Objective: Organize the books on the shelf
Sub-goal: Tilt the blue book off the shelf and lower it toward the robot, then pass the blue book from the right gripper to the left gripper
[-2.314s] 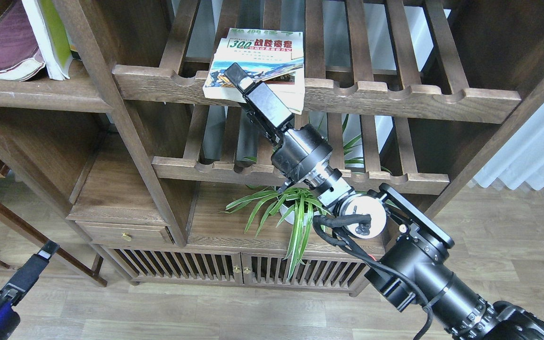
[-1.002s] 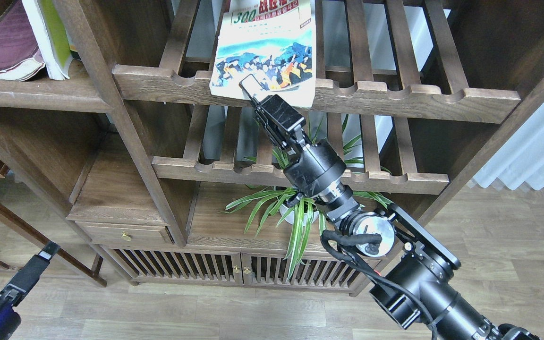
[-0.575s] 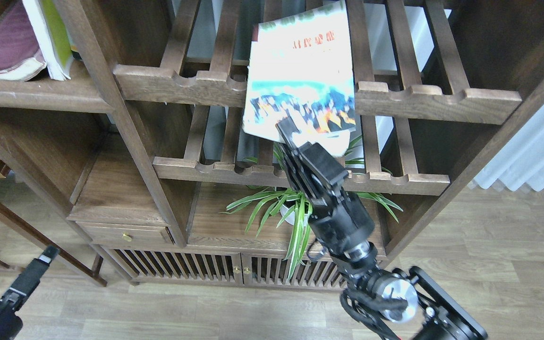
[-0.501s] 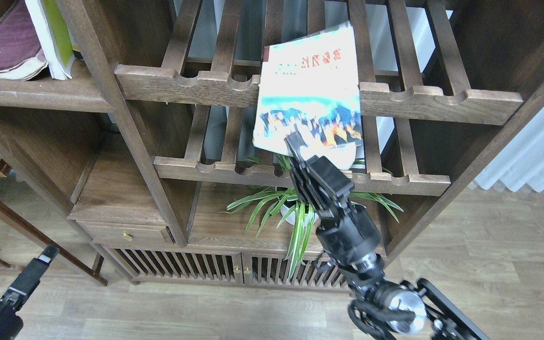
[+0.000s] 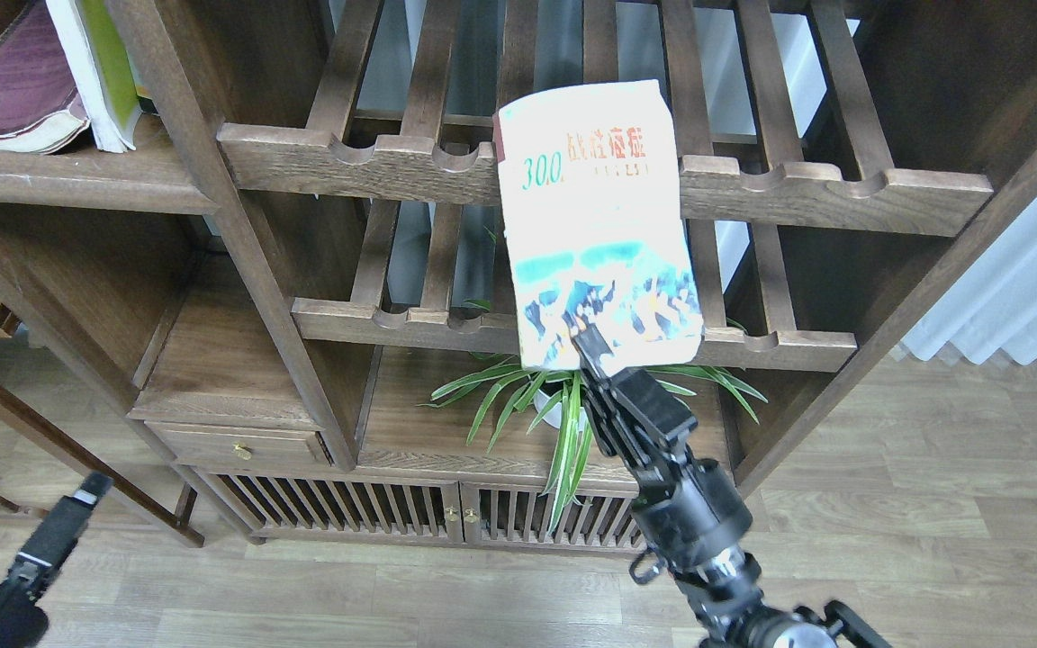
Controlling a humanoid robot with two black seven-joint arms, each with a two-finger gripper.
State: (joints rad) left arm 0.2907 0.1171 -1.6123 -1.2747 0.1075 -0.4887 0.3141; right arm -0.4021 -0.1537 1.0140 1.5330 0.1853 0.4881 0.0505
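My right gripper [image 5: 592,346] is shut on the bottom edge of the white book [image 5: 598,225] with the green "300" and blue landscape. It holds the book upright in the air, clear of the slatted racks. The worn maroon book [image 5: 5,85] lies on the solid dark-brown shelf [image 5: 68,184] at the top left. The thin yellow-green book [image 5: 100,67] leans beside it. My left gripper [image 5: 86,490] is low at the bottom left, far from the books; it is too small and dark to tell its fingers apart.
Two slatted racks with scalloped front rails [image 5: 374,166] [image 5: 410,324] stand behind the held book. A potted spider plant [image 5: 554,409] sits below, on the cabinet top [image 5: 437,432]. A white curtain [image 5: 1023,288] hangs at the right. Wooden floor lies in front.
My right arm has pulled the white book off the upper slatted rack, down and toward me, and turned it upright. The left arm has hardly moved.
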